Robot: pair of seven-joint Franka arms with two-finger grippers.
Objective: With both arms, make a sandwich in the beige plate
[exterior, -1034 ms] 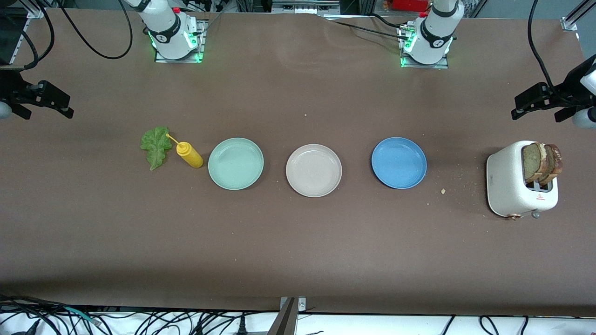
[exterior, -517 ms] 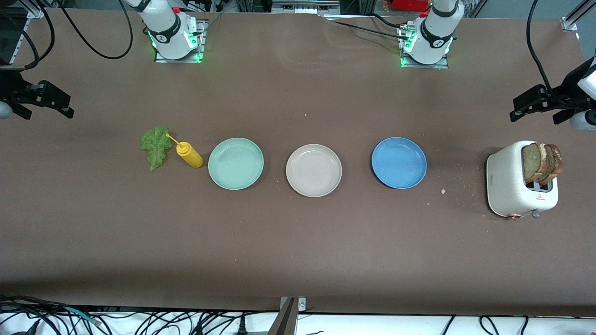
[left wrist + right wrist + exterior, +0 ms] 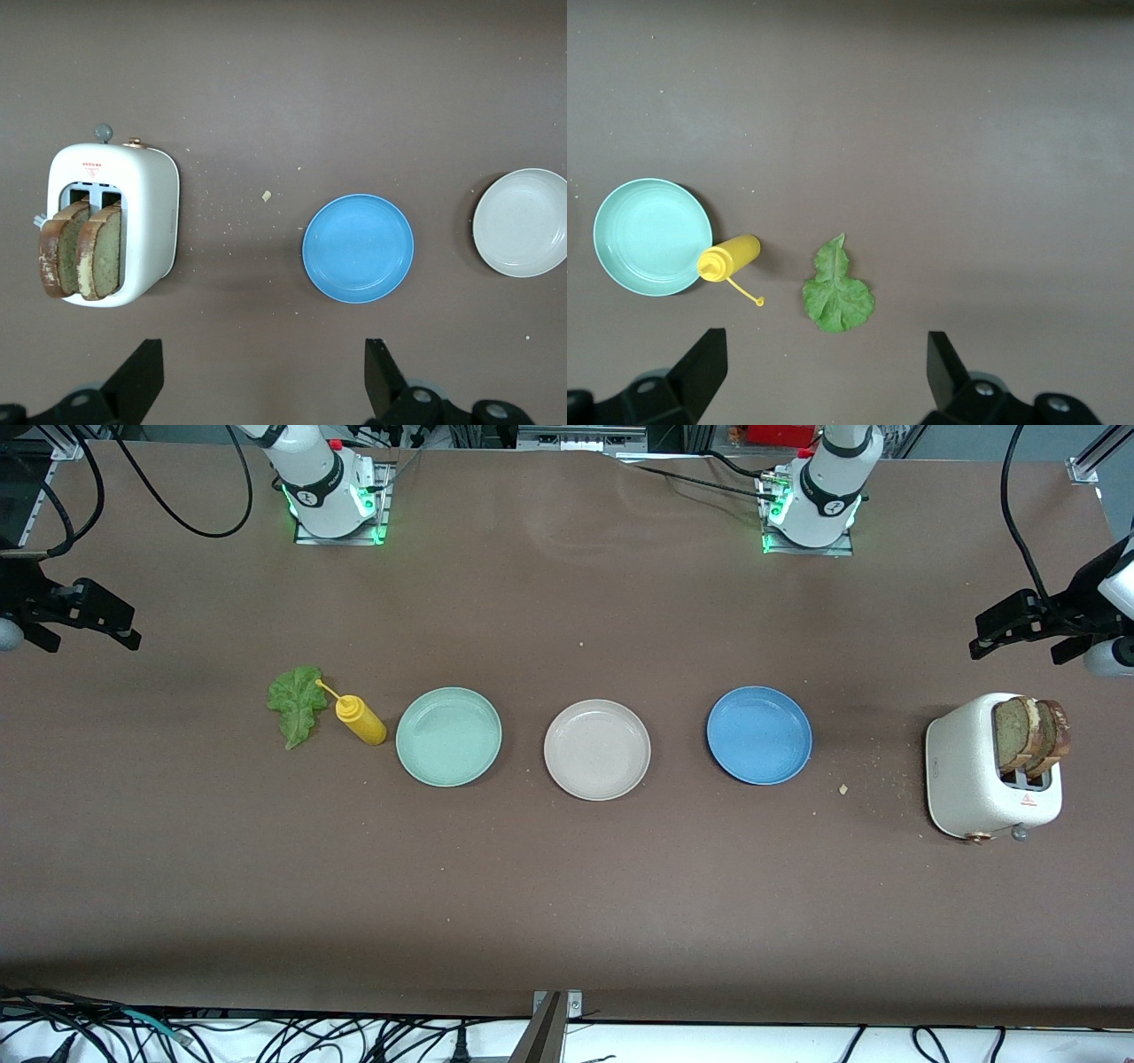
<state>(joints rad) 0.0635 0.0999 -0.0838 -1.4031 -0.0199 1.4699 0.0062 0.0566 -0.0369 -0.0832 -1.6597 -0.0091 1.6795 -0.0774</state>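
The beige plate (image 3: 597, 749) (image 3: 521, 223) lies bare in the middle of the row, between the mint green plate (image 3: 448, 736) and the blue plate (image 3: 759, 734). Two brown-crusted bread slices (image 3: 1032, 735) (image 3: 80, 257) stand in the white toaster (image 3: 970, 771) at the left arm's end. A ruffled lettuce leaf (image 3: 298, 704) (image 3: 838, 292) lies flat at the right arm's end. My left gripper (image 3: 982, 633) (image 3: 263, 376) hangs open over the table by the toaster. High over the table by the leaf, my right gripper (image 3: 124, 627) (image 3: 824, 372) is open too. Both hold nothing.
A yellow squeeze bottle (image 3: 361, 720) (image 3: 729, 258) lies on its side between the leaf and the mint green plate. Crumbs (image 3: 843, 788) dot the brown table between the blue plate and the toaster. Cables hang along the table edge nearest the camera.
My left gripper has shifted very slightly above the toaster's end of the table. The right arm and everything on the table stay as they were.
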